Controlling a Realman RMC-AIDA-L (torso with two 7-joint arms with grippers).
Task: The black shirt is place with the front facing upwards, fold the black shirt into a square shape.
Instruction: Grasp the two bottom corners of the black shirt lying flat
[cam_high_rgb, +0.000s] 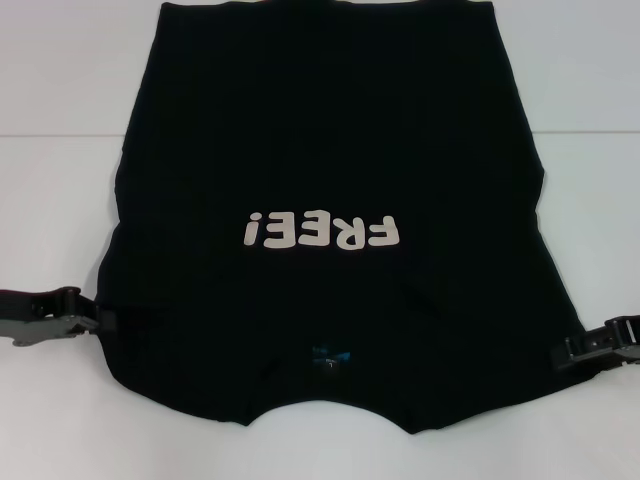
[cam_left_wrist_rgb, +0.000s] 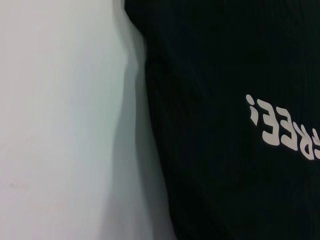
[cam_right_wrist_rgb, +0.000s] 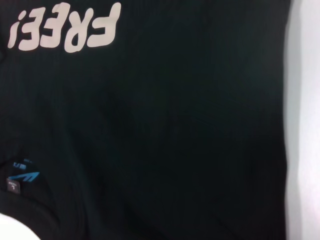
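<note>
The black shirt (cam_high_rgb: 330, 130) lies flat on the white table (cam_high_rgb: 50, 210), front up, with its collar end nearest me. Its off-white "FREE!" lettering (cam_high_rgb: 320, 232) reads upside down from here, and a small blue neck label (cam_high_rgb: 330, 355) shows near the collar. My left gripper (cam_high_rgb: 105, 322) sits at the shirt's left edge by the shoulder. At the opposite shoulder edge is my right gripper (cam_high_rgb: 558, 352). The left wrist view shows the shirt's side (cam_left_wrist_rgb: 225, 175) and part of the lettering (cam_left_wrist_rgb: 280, 125). The right wrist view shows the shirt (cam_right_wrist_rgb: 175, 125) and the label (cam_right_wrist_rgb: 22, 177).
White table surface borders the shirt on both sides (cam_left_wrist_rgb: 60, 125) (cam_right_wrist_rgb: 305, 125). The shirt's hem end runs out of the head view at the far side.
</note>
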